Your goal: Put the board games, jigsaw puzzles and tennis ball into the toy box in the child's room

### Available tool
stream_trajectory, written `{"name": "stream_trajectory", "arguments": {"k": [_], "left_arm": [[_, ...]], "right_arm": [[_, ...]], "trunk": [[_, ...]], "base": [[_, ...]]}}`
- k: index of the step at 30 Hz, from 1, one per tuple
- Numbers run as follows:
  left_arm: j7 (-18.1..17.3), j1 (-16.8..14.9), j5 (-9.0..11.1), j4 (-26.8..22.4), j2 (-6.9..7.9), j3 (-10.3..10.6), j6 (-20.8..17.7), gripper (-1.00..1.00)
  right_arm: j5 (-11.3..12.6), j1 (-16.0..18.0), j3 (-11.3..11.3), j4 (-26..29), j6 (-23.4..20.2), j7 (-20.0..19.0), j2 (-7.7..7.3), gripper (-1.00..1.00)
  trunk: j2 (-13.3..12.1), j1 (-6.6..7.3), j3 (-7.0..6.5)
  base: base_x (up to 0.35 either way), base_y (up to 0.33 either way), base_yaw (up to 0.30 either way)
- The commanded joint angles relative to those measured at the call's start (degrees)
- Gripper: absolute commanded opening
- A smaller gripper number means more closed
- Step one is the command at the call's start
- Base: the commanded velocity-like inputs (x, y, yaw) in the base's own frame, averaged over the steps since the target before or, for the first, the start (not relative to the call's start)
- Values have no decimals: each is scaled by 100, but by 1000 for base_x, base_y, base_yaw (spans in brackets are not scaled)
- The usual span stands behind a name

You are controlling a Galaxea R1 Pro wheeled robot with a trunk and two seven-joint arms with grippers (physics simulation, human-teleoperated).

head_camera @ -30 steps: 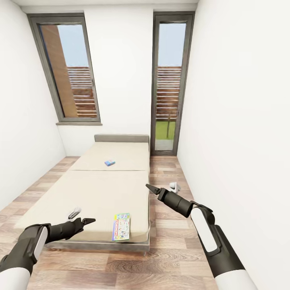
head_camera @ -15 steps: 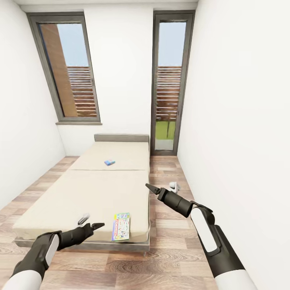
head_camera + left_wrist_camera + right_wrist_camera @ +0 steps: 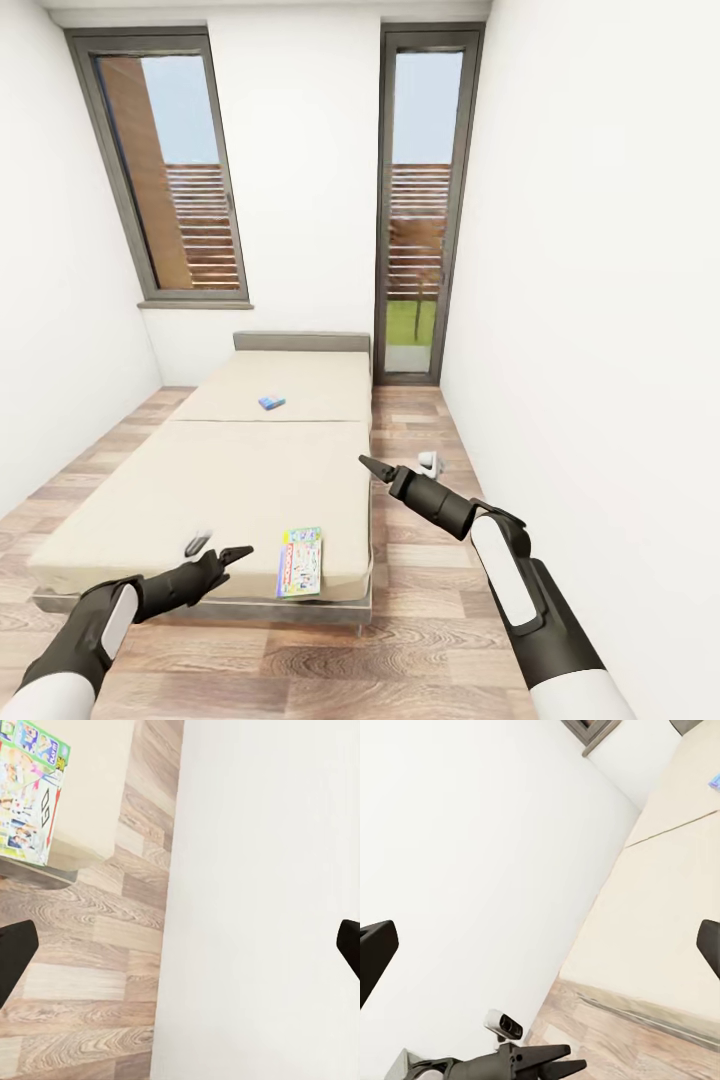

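The robot faces the bed (image 3: 250, 470) from its foot end. The large game box (image 3: 301, 562) lies flat at the near edge of the mattress, at about 6 o'clock in the head view, with its near end reaching the bed's foot edge. The small blue game box (image 3: 271, 403) lies farther up, near the headboard, at about 12 o'clock from the large one.

The left gripper (image 3: 226, 556) hovers low just beside the large box, at its 9 o'clock; its jaws stand spread, as the left wrist view confirms. The right gripper (image 3: 372, 468) hangs above the floor past the bed's right edge, also spread and empty.

Step in hand, as judged: pick up the large box. Procedure:
1. Bring the left gripper to the box's near end.
2. Use the bed's foot edge to get one jaw under the box.
3. Pinch across the thin side and lift level.
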State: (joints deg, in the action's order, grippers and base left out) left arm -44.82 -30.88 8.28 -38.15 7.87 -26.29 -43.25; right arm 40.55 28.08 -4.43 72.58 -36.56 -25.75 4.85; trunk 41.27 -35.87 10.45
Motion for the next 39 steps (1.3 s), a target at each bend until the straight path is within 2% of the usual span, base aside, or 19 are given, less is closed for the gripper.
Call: {"name": "stream_trajectory", "arguments": {"k": [1, 5, 6, 8, 17, 23, 33, 39], "left_arm": [[-7, -5, 20, 66, -22, -9, -17, 100], [5, -6, 31, 316, -222, 0, 33, 100], [8, -6, 33, 393, -329, -2, 49, 100], [6, -6, 35, 405, -333, -6, 48, 100], [-8, -6, 51, 416, -289, -20, 31, 100], [-17, -6, 98, 414, -271, -117, 27, 100], [-43, -6, 136, 414, -82, -178, -3, 100], [-44, -6, 138, 414, -47, -247, -13, 100]], "right_arm": [[24, 5, 9, 2, -35, 0, 1, 100], [23, 5, 13, 2, -35, 0, 2, 100], [23, 5, 19, 2, -35, 0, -1, 100], [23, 5, 20, 2, -35, -1, -1, 100], [25, 5, 13, 2, -27, -5, -1, 100], [30, 5, 13, 2, -25, -9, -20, 100], [32, 5, 12, 2, -25, -9, -24, 100], [32, 5, 12, 2, -26, -9, -20, 100]], "trunk": [[49, -24, 28], [210, -112, 99], [250, -134, 117], [330, -178, 153], [691, -375, 315], [932, -507, 422], [1333, -727, 602], [1574, -859, 710]], "base": [[0, 0, 0], [0, 0, 0], [0, 0, 0], [0, 0, 0], [0, 0, 0], [0, 0, 0], [0, 0, 0], [0, 0, 0]]}}
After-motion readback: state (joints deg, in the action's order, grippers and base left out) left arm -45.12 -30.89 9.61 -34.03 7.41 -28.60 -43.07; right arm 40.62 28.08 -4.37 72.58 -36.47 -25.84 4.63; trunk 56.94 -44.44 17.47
